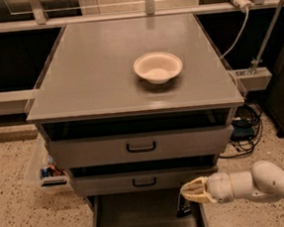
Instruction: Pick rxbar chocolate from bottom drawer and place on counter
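The rxbar chocolate is a small black bar with white print, hanging from my gripper's closed fingers above the open bottom drawer. My gripper reaches in from the right on a white arm. It is directly above the bar. The counter is the flat grey top of the cabinet, well above the gripper.
A cream bowl sits on the counter right of centre. Two closed grey drawers with black handles lie above the open one. A clear bin stands on the floor at the left, and cables at the right.
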Controlling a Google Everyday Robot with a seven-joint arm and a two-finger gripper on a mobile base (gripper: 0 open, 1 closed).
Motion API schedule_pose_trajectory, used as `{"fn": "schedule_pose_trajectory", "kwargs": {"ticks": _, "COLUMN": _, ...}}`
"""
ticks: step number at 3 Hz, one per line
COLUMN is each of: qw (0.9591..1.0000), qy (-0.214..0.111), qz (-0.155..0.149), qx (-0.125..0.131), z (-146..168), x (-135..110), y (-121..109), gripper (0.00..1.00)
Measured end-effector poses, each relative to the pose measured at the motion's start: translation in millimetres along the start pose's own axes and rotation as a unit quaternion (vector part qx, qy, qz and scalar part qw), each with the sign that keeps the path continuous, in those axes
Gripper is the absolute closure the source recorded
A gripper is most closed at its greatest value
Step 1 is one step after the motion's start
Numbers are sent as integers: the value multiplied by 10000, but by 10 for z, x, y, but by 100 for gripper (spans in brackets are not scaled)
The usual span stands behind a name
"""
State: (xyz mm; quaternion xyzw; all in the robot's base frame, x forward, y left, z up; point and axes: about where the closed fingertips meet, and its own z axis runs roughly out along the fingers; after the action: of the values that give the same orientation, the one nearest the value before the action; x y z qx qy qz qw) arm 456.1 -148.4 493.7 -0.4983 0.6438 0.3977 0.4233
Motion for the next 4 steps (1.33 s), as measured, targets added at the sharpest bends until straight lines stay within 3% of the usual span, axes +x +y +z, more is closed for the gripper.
{"fn": "schedule_pose_trajectory", "kwargs": {"ticks": 1, "qw": 9986, "qy": 221, "qz": -477, "qx": -36, "z": -116, "x": -873, "y": 170, "gripper": 100}}
{"fn": "schedule_pose_trajectory", "kwargs": {"ticks": 2, "qw": 9956, "qy": 432, "qz": -835, "qx": 30, "z": -260, "x": -1692, "y": 79, "gripper": 100}}
{"fn": "schedule_pose_trajectory", "kwargs": {"ticks": 3, "qw": 9956, "qy": 432, "qz": -835, "qx": 30, "z": -260, "x": -1692, "y": 79, "gripper": 100}}
{"fn": "schedule_pose_trajectory", "kwargs": {"ticks": 4, "qw": 9911, "qy": 571, "qz": -1202, "qx": 90, "z": -409, "x": -1991, "y": 70, "gripper": 100}}
